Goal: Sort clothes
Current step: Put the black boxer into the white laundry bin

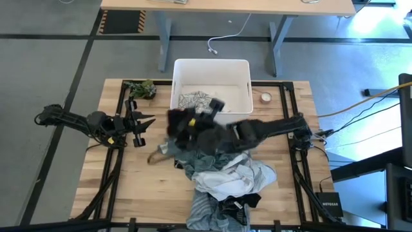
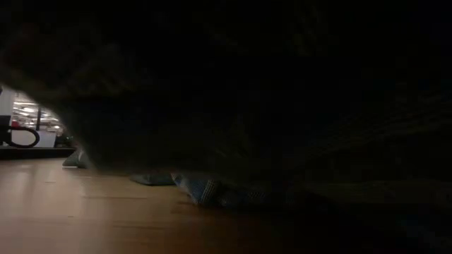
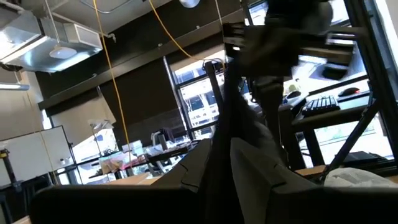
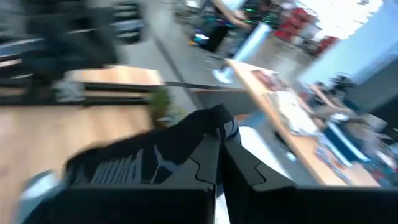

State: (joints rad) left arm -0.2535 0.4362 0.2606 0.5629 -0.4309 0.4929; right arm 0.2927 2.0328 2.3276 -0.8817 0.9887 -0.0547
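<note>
The wooden table [image 1: 129,187] is seen from above with a heap of clothes [image 1: 225,183] piled on its near half: pale blue, white, grey-striped and black pieces lying over one another. A white bin [image 1: 241,67] stands at the far edge, with a grey-white patterned garment [image 1: 193,101] already lying in it. The right arm is stretched across the table toward the bin, and a black garment [image 1: 187,125] hangs from the right gripper [image 1: 212,108], just at the bin's near rim. In the right wrist view the fingers are seen pressed together on black fabric with white lettering [image 4: 143,165], so the garment is judged to be firmly clenched. The left gripper [image 1: 138,122] is parked at the table's left side, its fingers spread and nothing held.

The step in hand is judged to be the carrying of the black piece over the bin. It would be done well if the garment were lifted clear of the rim, so that its trailing part is not snagged or left draped over the wall, and released only once most of it hangs inside.

A small green-brown lump [image 1: 141,88] and a tape roll [image 1: 265,98] lie beside the bin. Beyond the table, a grey floor and a desk are seen; the low view is almost wholly blocked by dark cloth.
</note>
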